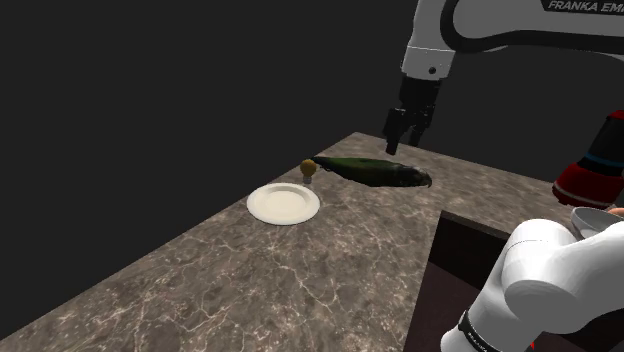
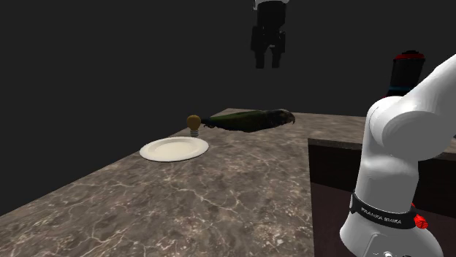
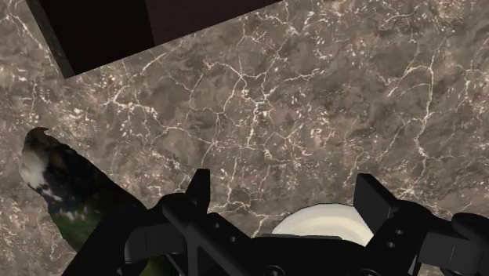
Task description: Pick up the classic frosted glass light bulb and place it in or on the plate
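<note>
Shoulder view gives me the gripper [image 1: 405, 138] hanging high above the brown marble countertop [image 1: 250, 290], well clear of everything on it. On the wrist view I see the fingers [image 3: 197, 192] spread wide with nothing between them. The light bulb [image 1: 309, 170], amber-tinted, stands on its base just beside the far rim of the white plate [image 1: 284, 204], at the tail tip of a green parrot figure [image 1: 375, 171] lying on its side.

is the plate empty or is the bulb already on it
Empty. The white plate is bare; the light bulb stands on the counter just outside its rim.
</note>
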`<state>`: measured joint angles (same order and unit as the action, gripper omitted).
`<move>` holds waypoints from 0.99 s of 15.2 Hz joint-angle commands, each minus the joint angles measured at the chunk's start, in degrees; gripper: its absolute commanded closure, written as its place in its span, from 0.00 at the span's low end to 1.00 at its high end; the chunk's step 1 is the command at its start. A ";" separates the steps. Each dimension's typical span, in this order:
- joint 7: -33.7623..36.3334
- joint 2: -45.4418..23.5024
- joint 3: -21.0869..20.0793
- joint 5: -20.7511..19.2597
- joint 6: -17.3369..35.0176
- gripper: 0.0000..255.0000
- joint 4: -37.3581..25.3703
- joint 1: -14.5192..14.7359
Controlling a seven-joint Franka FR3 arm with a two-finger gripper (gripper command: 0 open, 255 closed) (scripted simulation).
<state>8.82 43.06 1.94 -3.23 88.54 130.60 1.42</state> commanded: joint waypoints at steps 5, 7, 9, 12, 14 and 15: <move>-0.38 -6.97 1.23 -0.20 6.56 0.00 -0.76 -0.34; -0.61 -10.70 1.84 -0.19 9.61 0.00 -1.62 -0.48; -0.87 -14.55 2.44 -0.10 12.46 0.00 -2.79 -0.60; -1.33 -20.51 3.32 0.23 16.35 0.00 -5.12 -0.75; -1.70 -24.59 3.89 0.58 18.65 0.00 -7.05 -0.84; -1.90 -26.66 4.16 0.79 19.71 0.00 -8.13 -0.88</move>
<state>7.34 18.96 5.67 -2.63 107.03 123.92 0.64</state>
